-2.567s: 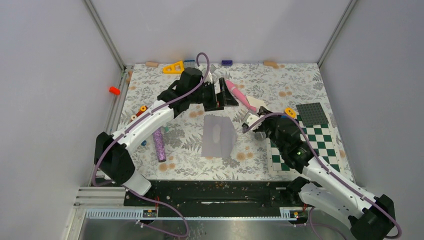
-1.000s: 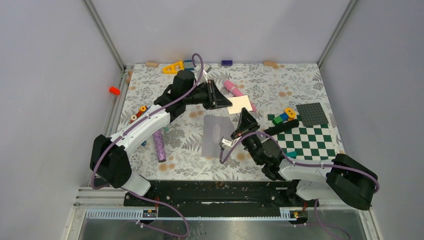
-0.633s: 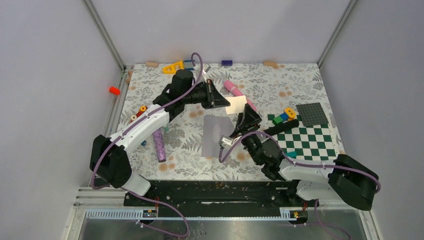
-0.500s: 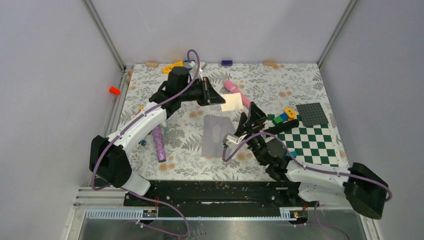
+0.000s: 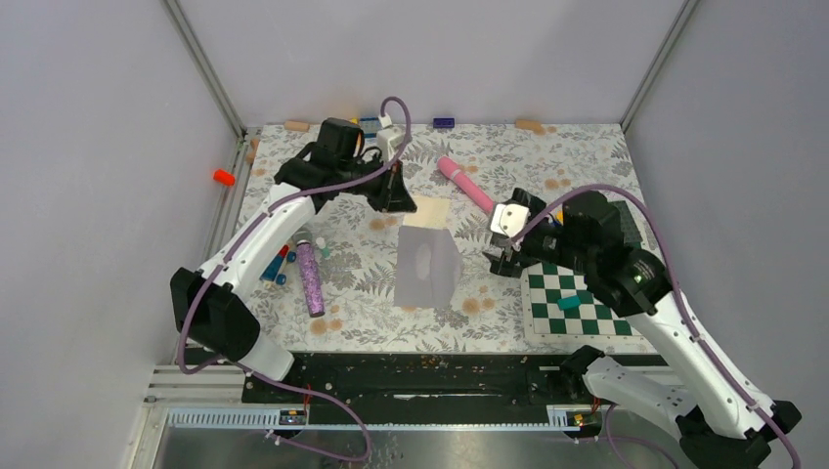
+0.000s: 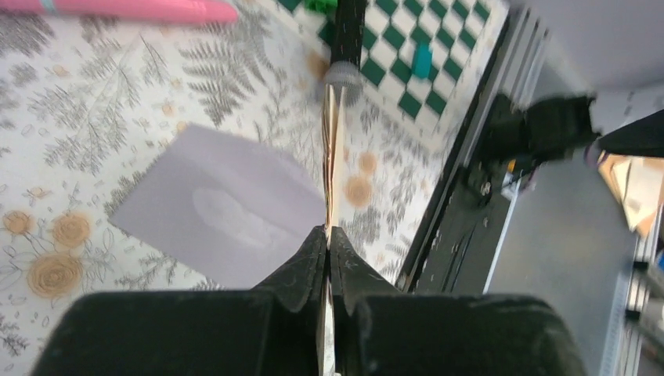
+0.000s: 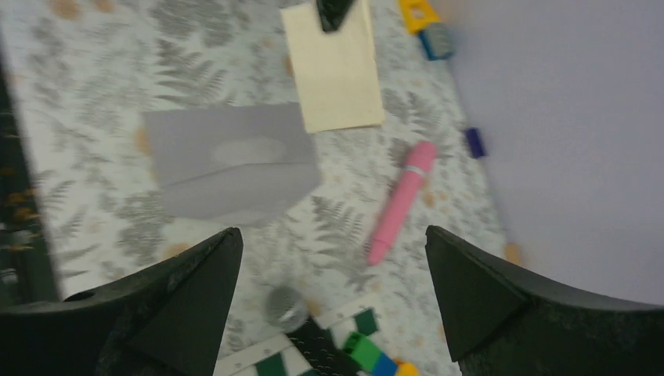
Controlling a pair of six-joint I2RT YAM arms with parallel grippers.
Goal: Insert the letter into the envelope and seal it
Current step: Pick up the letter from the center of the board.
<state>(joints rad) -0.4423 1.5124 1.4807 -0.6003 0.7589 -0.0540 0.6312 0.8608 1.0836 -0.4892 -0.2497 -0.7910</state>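
Just beyond the envelope point(image 5: 425, 266), which lies flat at centre, the left gripper point(image 5: 401, 202) pinches the cream letter point(image 5: 430, 213) while the right gripper point(image 7: 329, 251) hangs wide open nearby, so insertion seems next, calling for the letter's edge to be aligned with the envelope's mouth.

Overhead view, wrist close-ups, envelope point(image 5: 427, 269) shared

Robotics lab test cell, plain grey panel walls point(image 5: 88, 195) in aluminium framing point(image 5: 200, 63), left arm point(image 5: 259, 242) and right arm point(image 5: 694, 342) bolted to a black rail point(image 5: 420, 376), fern-print bench point(image 5: 567, 166), small toy blocks point(image 5: 444, 122) and checkerboard mat point(image 5: 547, 318) as props.
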